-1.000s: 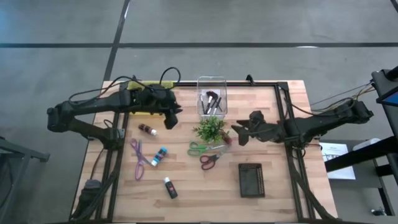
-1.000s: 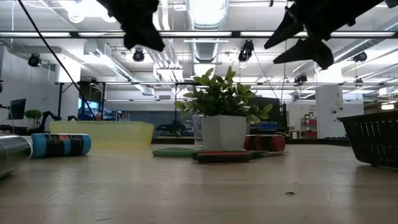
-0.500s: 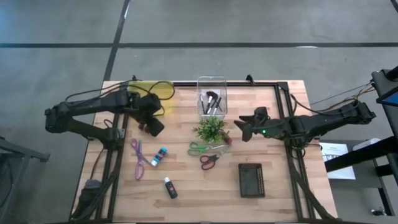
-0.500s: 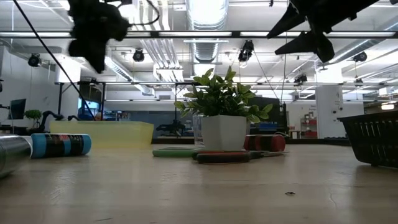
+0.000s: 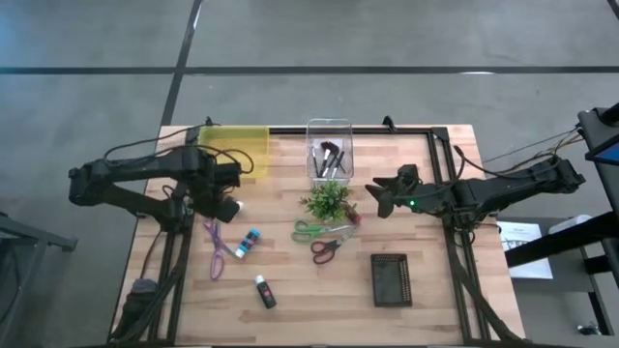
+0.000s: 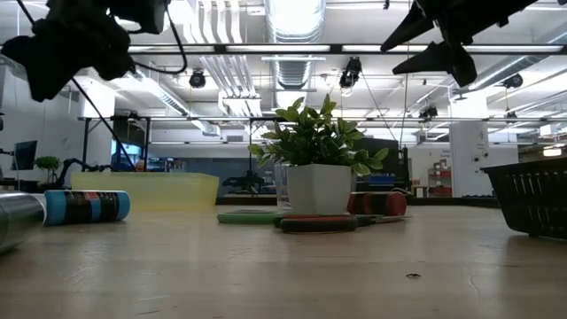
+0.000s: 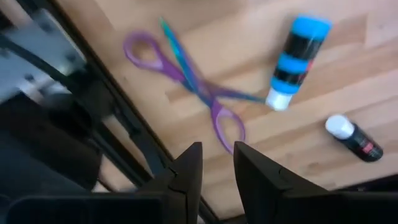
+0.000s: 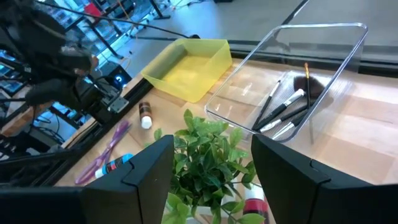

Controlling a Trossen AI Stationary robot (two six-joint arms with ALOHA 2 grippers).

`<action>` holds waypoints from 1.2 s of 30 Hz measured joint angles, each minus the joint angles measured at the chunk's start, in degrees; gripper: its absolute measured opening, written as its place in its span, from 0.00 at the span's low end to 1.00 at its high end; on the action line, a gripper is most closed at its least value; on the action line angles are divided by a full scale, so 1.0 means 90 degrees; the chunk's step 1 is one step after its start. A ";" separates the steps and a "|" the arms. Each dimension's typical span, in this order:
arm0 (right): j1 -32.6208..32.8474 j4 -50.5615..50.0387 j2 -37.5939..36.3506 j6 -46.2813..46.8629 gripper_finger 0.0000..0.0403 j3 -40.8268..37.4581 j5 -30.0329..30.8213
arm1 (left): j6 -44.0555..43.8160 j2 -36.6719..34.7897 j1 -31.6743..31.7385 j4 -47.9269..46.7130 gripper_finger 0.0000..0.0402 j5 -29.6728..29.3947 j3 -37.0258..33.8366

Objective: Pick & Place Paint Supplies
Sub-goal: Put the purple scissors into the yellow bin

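From overhead I see the left tool [image 5: 224, 206] above the brown tube [image 8: 145, 116], which only my right wrist view shows clearly. My left wrist view shows its fingers narrow and empty over purple scissors [image 7: 193, 84] and a glossy blue tube [image 7: 295, 57] on the wood-grain bench [image 5: 435, 251]. It has swung down from the yellow bin [image 5: 235, 145]. The right tool [image 5: 379, 200] hovers wide, unchanged, beside the plant [image 5: 327, 199].

Left gripper [image 5: 224, 206] now nearer the purple scissors [image 5: 215, 246], away from the yellow tray [image 5: 235, 145].
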 joint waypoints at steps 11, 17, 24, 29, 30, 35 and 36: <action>0.0007 0.0005 -0.0124 -0.0007 0.53 0.0000 -0.0004 | -0.1589 -0.0002 -0.1360 0.0723 0.25 0.1130 -0.0918; 0.0005 -0.0006 -0.0163 -0.0059 0.53 0.0000 -0.0004 | -0.3242 -0.0002 -0.2535 0.2466 0.25 0.1344 -0.1277; 0.0005 -0.0014 -0.0161 -0.0082 0.53 0.0000 -0.0006 | -0.4904 0.0000 -0.3518 0.4695 0.25 0.1089 -0.2133; 0.0005 -0.0013 -0.0161 -0.0075 0.53 0.0000 -0.0046 | -0.5459 0.0000 -0.3797 0.4821 0.25 0.0692 -0.2448; 0.0005 -0.0014 -0.0163 -0.0076 0.53 0.0000 -0.0051 | -0.5468 -0.0001 -0.3817 0.4826 0.25 0.0582 -0.2468; 0.0005 -0.0014 -0.0182 -0.0066 0.53 0.0000 -0.0069 | -0.5569 -0.0001 -0.3829 0.4968 0.25 0.0107 -0.2655; 0.0005 -0.0016 -0.0194 -0.0065 0.53 0.0000 -0.0069 | -0.5575 0.0000 -0.3830 0.5052 0.25 0.0108 -0.2723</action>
